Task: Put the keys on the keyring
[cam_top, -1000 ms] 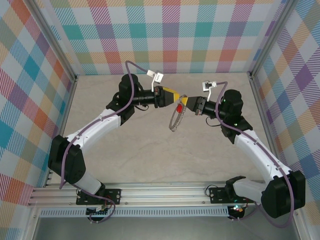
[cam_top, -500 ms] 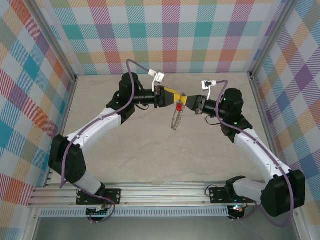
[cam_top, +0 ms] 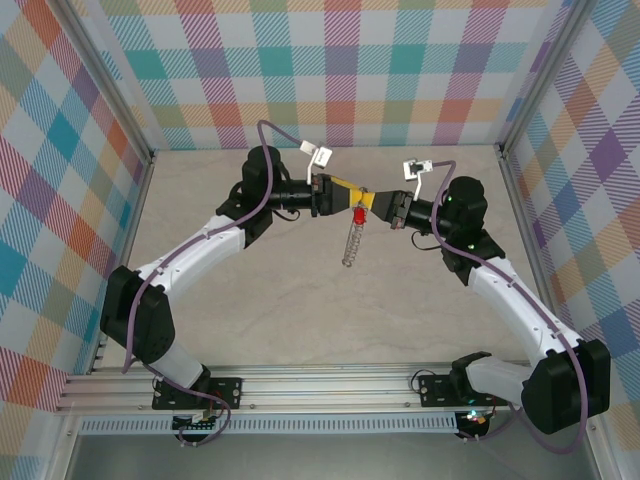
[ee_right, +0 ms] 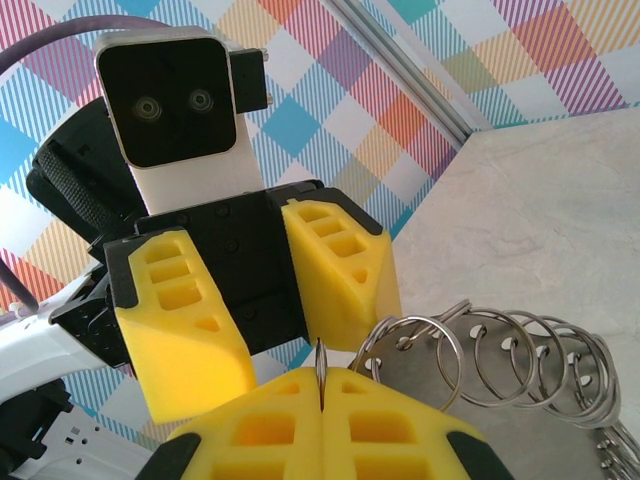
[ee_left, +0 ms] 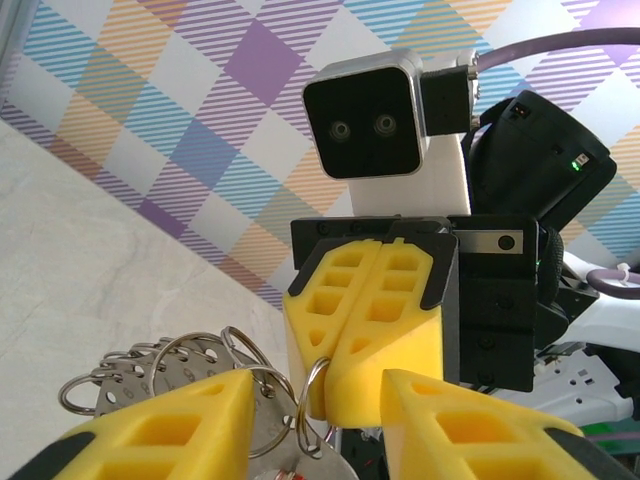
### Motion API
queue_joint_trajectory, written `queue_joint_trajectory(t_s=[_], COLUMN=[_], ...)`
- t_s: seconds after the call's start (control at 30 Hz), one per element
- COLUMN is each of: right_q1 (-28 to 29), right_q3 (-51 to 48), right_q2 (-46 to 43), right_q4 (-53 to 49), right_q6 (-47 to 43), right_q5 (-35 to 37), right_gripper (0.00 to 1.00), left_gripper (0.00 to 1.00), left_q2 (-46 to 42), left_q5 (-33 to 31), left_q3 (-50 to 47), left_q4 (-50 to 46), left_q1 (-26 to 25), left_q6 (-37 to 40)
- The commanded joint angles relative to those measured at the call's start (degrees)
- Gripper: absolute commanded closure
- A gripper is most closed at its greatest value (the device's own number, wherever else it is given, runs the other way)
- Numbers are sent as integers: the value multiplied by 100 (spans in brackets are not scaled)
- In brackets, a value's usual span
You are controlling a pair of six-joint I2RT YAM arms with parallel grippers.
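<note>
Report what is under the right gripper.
The keyring hangs from the shut right gripper, with the red key at its top. Where key meets ring is covered by the gripper.

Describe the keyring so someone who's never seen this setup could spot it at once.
Over the table's far half, the left tool and right tool meet tip to tip. From that spot the keyring trails toward the arm bases, pinched in the right tool: a thin silver ring fringed with small metal loops, unlike the tiny red-headed key beside it.
</note>
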Motion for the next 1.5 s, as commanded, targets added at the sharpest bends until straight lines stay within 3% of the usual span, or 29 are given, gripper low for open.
queue_joint_trajectory(t_s=[0.0,0.47,0.57,0.7,0.77,0.83,1.13,1.47], right_q1=[-40,-40,-42,-40,-68,-130,-353,-323], right_q3=[164,125,138,199,268,314,-9,-671], right_q2=[-36,-58,-56,-19,-67,-243,-1193,-1336], right_q4=[314,202,197,225,105,-107,-1033,0], right_q6=[-19,-115,-116,-55,-107,-222,-789,-645], right_q5=[-146,-90,-70,-69,-72,-3,254,209], right_gripper=[100,100,100,100,74,60,57,46], left_gripper=[64,89,100,100,100,100,100,100], left_q2=[49,61,32,4,-31,-68,-231,-329], left_q5=[132,162,155,159,112,70,266,612], left_q3=[249,315,316,316,298,288,493,769], left_q4=[85,-45,-101,-81,-58,-59,-164,-146], left_q1=[-74,-159,-159,-159,-158,-159,-108,8], left_q6=[40,179,225,244,268,336,635,723])
